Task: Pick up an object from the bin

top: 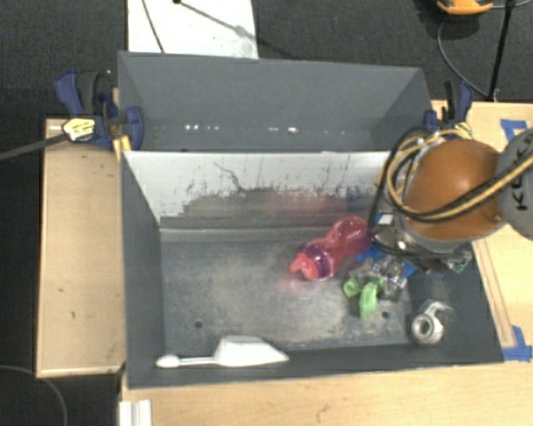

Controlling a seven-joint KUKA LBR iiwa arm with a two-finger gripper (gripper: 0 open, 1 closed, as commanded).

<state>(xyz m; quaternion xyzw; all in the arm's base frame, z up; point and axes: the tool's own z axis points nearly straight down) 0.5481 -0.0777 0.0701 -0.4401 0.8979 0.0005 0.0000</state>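
Observation:
My gripper (386,278) hangs low at the right side of the bin, under the orange dome on the wrist. Its green tips stand right over the bin floor. A pink and purple bottle-shaped toy (330,248) lies just left of the gripper, tilted toward the back wall. A bit of something blue (370,257) shows beside the gripper body. A small silver metal piece (427,323) rests to the gripper's lower right.
A white scoop with a long handle (224,354) lies along the front wall at the left. The left half of the bin floor is bare metal.

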